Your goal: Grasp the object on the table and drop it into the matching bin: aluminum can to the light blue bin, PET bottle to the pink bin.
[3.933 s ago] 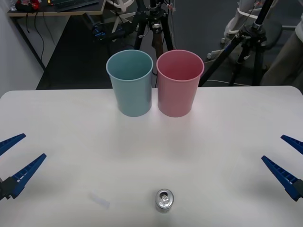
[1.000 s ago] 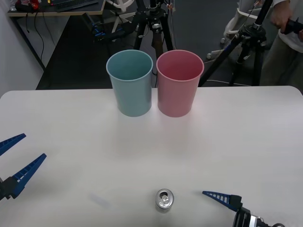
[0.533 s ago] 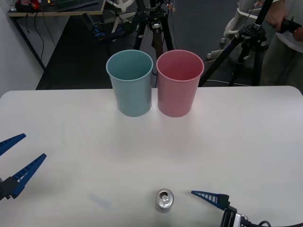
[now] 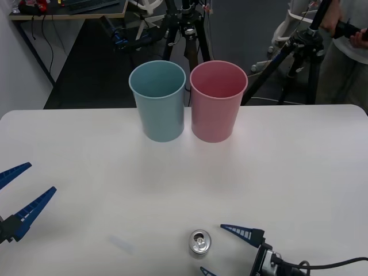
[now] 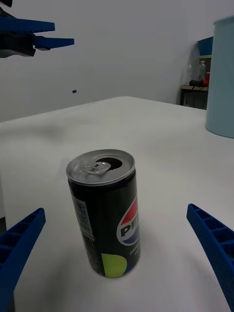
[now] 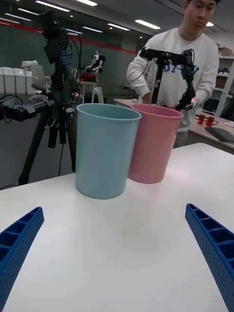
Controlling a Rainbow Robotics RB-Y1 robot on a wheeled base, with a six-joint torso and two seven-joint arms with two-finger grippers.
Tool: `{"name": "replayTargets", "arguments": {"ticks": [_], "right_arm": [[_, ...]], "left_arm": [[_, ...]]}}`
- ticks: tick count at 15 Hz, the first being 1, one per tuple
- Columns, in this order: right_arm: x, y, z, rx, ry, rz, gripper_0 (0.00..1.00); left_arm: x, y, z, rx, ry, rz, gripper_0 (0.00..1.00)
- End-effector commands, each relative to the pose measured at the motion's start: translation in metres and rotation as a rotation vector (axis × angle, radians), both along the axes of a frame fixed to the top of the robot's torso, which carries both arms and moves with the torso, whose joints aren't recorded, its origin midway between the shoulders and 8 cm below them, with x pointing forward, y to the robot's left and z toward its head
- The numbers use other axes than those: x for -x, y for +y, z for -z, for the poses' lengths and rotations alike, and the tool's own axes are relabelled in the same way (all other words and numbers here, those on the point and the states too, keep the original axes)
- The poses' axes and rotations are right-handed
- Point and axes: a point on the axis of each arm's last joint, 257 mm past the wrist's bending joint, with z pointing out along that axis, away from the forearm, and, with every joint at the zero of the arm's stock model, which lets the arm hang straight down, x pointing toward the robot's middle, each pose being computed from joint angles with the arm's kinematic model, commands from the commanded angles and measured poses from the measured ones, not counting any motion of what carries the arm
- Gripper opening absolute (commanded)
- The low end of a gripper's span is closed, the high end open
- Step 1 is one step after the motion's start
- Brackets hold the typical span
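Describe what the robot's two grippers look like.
Both grippers carry two long, tapering, bright blue fingers with ribbed inner faces. The right gripper sits on a black and silver wrist block with a black cable trailing off it. The left gripper has the same blue fingers on a dark mount.

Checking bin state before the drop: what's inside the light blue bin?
The light blue bin shows only bare inner wall near its rim; its bottom is hidden. The can stands on the table.
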Motion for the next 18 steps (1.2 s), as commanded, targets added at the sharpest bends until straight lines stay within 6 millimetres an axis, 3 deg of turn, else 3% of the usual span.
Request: {"name": "replayTargets", "arguments": {"ticks": [1,10,18], "right_arm": [[-0.002,0.013,0.001,-0.003,0.004,0.000,1.00],[-0.009,0.045,0.004,0.008,-0.004,0.000,1.00],[-0.019,0.058,0.004,0.040,-0.042,0.008,1.00]], "left_arm": [[0.000,0.000,0.000,0.000,0.000,0.000,1.00],[0.000,0.000,0.000,0.000,0.000,0.000,1.00],[0.000,0.000,0.000,0.000,0.000,0.000,1.00]]}}
